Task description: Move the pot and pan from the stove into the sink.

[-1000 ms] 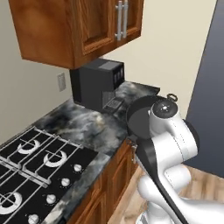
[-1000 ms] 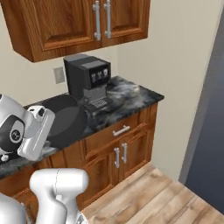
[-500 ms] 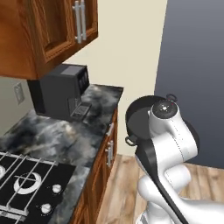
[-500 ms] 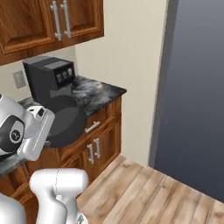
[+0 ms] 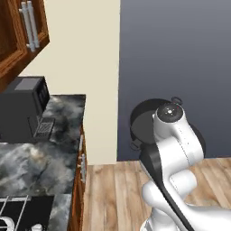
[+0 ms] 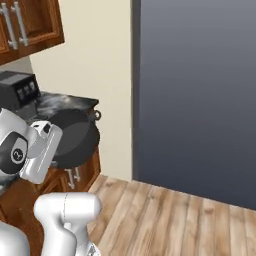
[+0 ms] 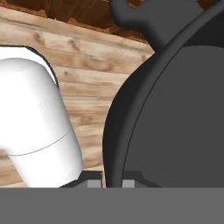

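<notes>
Wooden floor planks (image 5: pixel 113 189) run beneath me, with a tall dark grey panel (image 6: pixel 200 95) beyond them. At the far left of the left base view, the marbled table (image 5: pixel 31 158) carries a black coffee machine (image 5: pixel 20 110) near its back edge, under a wooden wall cabinet (image 5: pixel 18 31). A corner of the stove (image 5: pixel 18 216) shows at the table's front edge. To the right, past the table's end and over the floor, I hold the pot (image 5: pixel 146 122) up in the air, tilted on its side, one loop handle low and one high. My gripper (image 7: pixel 109 180) is pinched together on the pot's rim, one fingertip (image 7: pixel 89 179) on the outside of the wall.
</notes>
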Tool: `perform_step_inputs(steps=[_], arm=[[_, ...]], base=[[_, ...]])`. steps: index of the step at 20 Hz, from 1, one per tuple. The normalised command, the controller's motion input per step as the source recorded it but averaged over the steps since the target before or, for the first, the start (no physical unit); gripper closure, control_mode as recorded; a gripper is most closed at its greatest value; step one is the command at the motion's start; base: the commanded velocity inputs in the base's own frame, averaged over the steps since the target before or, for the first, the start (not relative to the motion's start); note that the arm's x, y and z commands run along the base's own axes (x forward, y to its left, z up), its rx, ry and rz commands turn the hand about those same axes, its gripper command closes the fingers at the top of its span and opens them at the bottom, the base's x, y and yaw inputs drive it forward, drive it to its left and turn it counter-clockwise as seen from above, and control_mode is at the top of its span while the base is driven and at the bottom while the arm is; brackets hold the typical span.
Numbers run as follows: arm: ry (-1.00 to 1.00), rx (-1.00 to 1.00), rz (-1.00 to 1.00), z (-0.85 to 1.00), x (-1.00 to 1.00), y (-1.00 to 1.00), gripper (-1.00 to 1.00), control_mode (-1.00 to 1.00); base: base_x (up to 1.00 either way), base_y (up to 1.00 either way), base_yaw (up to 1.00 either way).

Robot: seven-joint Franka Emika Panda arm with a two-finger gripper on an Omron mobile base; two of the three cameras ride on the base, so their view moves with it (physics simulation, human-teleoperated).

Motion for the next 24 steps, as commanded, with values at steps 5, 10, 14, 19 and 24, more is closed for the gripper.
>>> perform_step_inputs(steps=[5, 10, 14, 19, 24], arm=[[0.0, 0.0, 0.0, 0.0, 0.0, 0.0, 1.0, 1.0], [0.0, 0.0, 0.0, 0.0, 0.0, 0.0, 1.0, 1.0], [0.0, 0.0, 0.0, 0.0, 0.0, 0.0, 1.0, 1.0], [0.0, 0.0, 0.0, 0.0, 0.0, 0.0, 1.0, 1.0], [0.0, 0.0, 0.0, 0.0, 0.0, 0.0, 1.0, 1.0]], base=[[0.01, -0.19, -0.48], [0.03, -0.25, -0.47], [0.04, -0.25, -0.46], [0.04, -0.25, -0.46], [0.04, -0.25, -0.47]])
